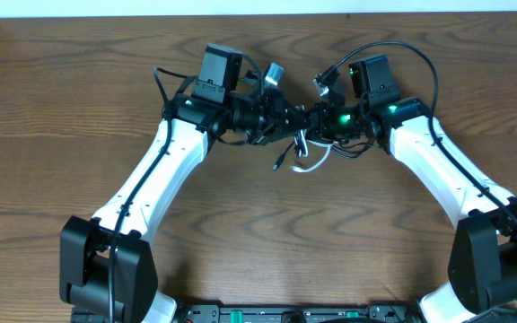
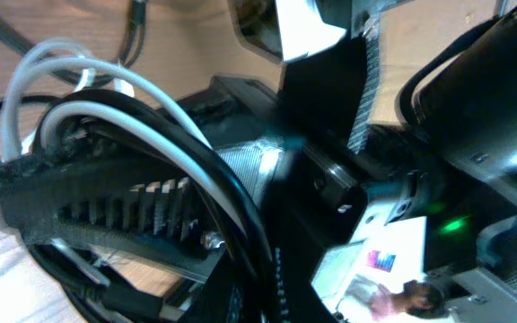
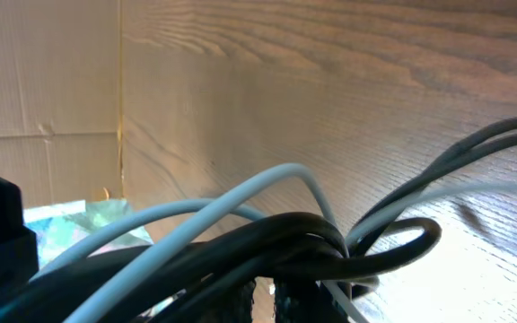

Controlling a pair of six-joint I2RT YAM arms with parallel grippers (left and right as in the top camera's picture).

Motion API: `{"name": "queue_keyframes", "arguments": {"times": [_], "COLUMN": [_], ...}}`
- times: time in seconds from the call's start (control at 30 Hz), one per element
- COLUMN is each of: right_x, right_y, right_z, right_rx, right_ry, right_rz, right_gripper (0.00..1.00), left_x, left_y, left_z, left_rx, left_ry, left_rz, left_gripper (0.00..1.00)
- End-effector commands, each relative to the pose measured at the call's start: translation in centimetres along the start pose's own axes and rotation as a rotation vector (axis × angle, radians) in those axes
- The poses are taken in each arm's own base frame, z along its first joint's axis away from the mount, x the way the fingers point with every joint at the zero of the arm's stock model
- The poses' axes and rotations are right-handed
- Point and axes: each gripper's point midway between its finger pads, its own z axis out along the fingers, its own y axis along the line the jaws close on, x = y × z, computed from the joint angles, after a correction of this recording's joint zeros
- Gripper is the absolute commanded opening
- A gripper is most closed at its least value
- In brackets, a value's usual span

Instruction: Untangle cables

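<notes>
Both grippers meet over the middle of the table with the cables bunched between them. In the overhead view my left gripper [image 1: 287,117] and my right gripper [image 1: 317,122] are shut on the tangle. A white cable [image 1: 318,162] loops down below them, and a black cable [image 1: 281,160] dangles with its plug end free. The left wrist view shows the white cable [image 2: 151,112] and the black cable [image 2: 236,211] arching over a black ribbed finger [image 2: 106,211]. In the right wrist view the knotted black cable [image 3: 348,247] and the white cable [image 3: 232,206] sit on my right gripper [image 3: 266,303].
The wooden table [image 1: 267,233] lies under both arms. Thick black arm wires [image 1: 420,63] arch over the right wrist. A cardboard wall [image 3: 43,81] stands at the table's left side. The right arm's body with a green light [image 2: 456,224] fills the left wrist view.
</notes>
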Motion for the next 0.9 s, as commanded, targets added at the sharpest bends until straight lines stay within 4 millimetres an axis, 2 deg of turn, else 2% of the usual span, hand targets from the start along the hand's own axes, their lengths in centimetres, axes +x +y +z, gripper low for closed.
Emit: {"name": "queue_keyframes", "arguments": {"times": [0.0,0.13,0.23,0.47,0.57,0.7,0.87], "right_x": [0.0,-0.5,-1.2,-1.6,-1.0,0.0,0.6], "right_y": [-0.3,-0.2,-0.7,-0.4,-0.8,-0.6,0.4], "right_z": [0.0,-1.3,-3.2,-7.8,-8.2,-7.8,-7.3], "right_rx": [0.022,-0.049,-0.109,-0.325,-0.326,-0.326,-0.357], "right_ry": [-0.01,-0.005,-0.011,-0.025,-0.015,0.016,0.04], "right_rz": [0.037,0.03,0.034,-0.068,-0.065,-0.084,-0.098], "right_gripper": [0.06,0.06,0.08,0.17,0.17,0.17,0.17], "left_x": [1.2,0.4,-0.1,-0.3,0.2,1.7,1.9], "left_y": [-3.1,-3.8,-3.6,-3.4,-3.8,-4.7,-4.8], "left_z": [-0.3,-0.3,-0.3,-0.2,-0.3,-0.6,-0.6], "left_rx": [0.126,0.144,0.129,0.12,0.146,0.235,0.248], "left_ry": [0.09,0.054,0.023,0.002,0.015,0.065,0.06], "left_rz": [-0.049,0.04,0.084,0.24,0.434,0.665,0.768], "left_gripper": [0.08,0.07,0.07,0.08,0.07,0.08,0.07]}}
